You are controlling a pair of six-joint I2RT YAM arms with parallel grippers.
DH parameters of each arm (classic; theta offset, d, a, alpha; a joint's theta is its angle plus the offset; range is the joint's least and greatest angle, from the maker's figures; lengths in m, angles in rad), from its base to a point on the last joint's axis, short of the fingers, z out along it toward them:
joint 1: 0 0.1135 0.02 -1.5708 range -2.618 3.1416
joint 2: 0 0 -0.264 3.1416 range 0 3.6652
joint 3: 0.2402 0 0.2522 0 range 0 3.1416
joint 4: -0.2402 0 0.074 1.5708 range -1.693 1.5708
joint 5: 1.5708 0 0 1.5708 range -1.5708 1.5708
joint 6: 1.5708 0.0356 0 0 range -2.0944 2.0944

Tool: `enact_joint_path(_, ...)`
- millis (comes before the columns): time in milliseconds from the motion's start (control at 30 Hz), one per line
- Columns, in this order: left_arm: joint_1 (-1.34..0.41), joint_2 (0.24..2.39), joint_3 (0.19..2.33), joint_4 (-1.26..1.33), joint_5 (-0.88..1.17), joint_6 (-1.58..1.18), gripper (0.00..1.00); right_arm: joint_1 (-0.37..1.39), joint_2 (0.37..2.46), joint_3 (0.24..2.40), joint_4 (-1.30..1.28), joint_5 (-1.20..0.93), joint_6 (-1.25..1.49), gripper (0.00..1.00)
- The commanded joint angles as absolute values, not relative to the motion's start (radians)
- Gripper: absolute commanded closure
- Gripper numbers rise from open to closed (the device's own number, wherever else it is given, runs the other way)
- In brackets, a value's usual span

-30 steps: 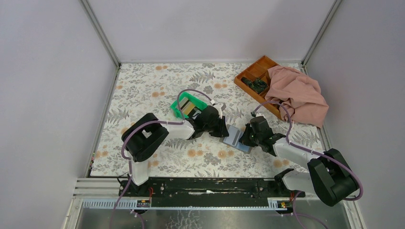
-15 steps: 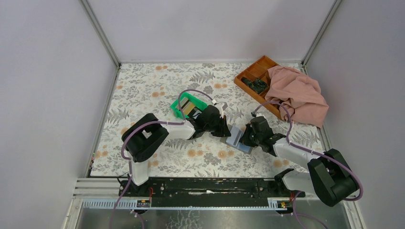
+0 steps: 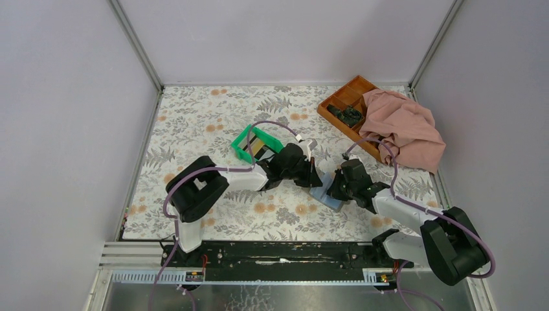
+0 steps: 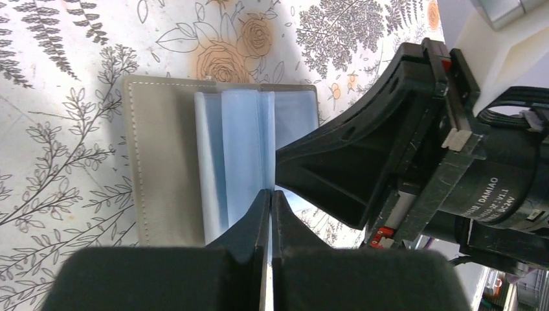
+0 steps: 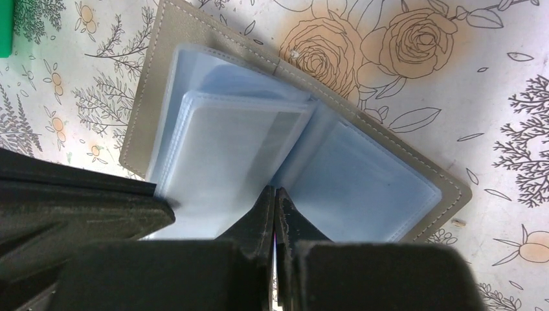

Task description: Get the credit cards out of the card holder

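The card holder point(image 3: 325, 194) lies open on the floral table, pale blue sleeves fanned out point(image 4: 239, 142) inside a grey-tan cover point(image 5: 362, 175). One sleeve shows a whitish card point(image 5: 239, 136) inside. My left gripper point(image 3: 316, 180) is at the holder's left edge, shut point(image 4: 270, 192) where an upright sleeve edge runs into its tips; whether a card is in the pinch I cannot tell. My right gripper point(image 3: 336, 188) is shut, its tips point(image 5: 276, 190) resting on the fold between the sleeves. Other credit cards point(image 3: 257, 148) lie in the green bin point(image 3: 241, 144).
An orange-brown compartment tray point(image 3: 346, 97) with dark items point(image 3: 346, 115) stands at the back right, half covered by a pink cloth point(image 3: 401, 126). Grey walls close in the table on three sides. The two grippers nearly touch over the holder.
My left gripper has moved slightly right and up at the card holder and has shut. The right gripper stayed shut on the holder, which shifted slightly.
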State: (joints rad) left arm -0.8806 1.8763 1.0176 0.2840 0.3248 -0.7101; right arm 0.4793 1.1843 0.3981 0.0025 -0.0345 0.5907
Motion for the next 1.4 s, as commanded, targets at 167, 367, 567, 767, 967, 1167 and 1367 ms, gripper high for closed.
enact_joint_path(167,-0.918,1.880,1.039,0.329,0.389,-0.736,1.00,0.462,1.201,0.413,0.038,-0.024,0.574,1.00)
enact_joint_path(367,-0.927,1.877,1.040,0.326,0.384,-0.738,1.00,0.434,1.186,0.441,0.013,-0.026,0.551,1.00)
enact_joint_path(567,-0.935,1.878,1.054,0.313,0.383,-0.737,1.00,0.409,1.116,0.452,-0.041,-0.005,0.534,1.00)
enact_joint_path(767,-0.940,1.884,1.066,0.296,0.364,-0.733,1.00,0.398,1.050,0.459,-0.077,0.015,0.531,0.83)
enact_joint_path(967,-0.942,1.875,1.067,0.288,0.350,-0.732,1.00,0.397,1.058,0.457,-0.102,0.011,0.528,0.92)
enact_joint_path(1167,-0.941,1.876,1.071,0.279,0.329,-0.727,1.00,0.397,1.066,0.397,-0.070,-0.023,0.548,1.00)
enact_joint_path(1367,-0.940,1.872,1.067,0.275,0.320,-0.732,1.00,0.397,1.096,0.360,-0.030,-0.036,0.559,1.00)
